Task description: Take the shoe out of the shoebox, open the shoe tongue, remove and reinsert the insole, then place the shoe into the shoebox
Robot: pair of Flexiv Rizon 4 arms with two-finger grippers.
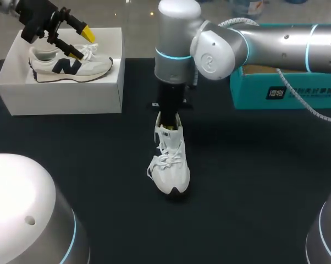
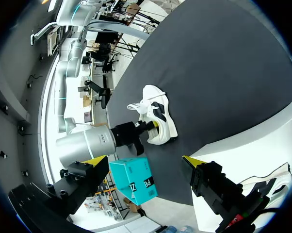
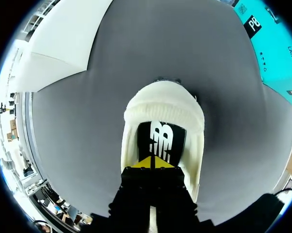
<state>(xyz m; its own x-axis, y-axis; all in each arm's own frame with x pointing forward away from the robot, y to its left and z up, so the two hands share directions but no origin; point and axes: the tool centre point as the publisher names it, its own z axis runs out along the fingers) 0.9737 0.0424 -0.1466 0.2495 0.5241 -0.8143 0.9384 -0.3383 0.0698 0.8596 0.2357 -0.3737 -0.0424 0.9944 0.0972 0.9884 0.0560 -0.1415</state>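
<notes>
From above, the right arm (image 1: pixel 275 44) hid its own fingers, and it cut off much of the teal box (image 1: pixel 286 93) at the far right. The wrist view showed the right gripper (image 3: pixel 153 162) with its tips pressed together, down inside the heel of the shoe (image 1: pixel 171 165), just over the insole (image 3: pixel 160 138). Whether they pinched anything could not be told. The shoe stood mid-table, toe toward the near edge, with bare black table (image 1: pixel 253 181) open on all sides. At the far left, the left gripper (image 1: pixel 81 43) hung spread wide and empty above a second shoe (image 1: pixel 72 65) lying in the white shoebox (image 1: pixel 108 93).
</notes>
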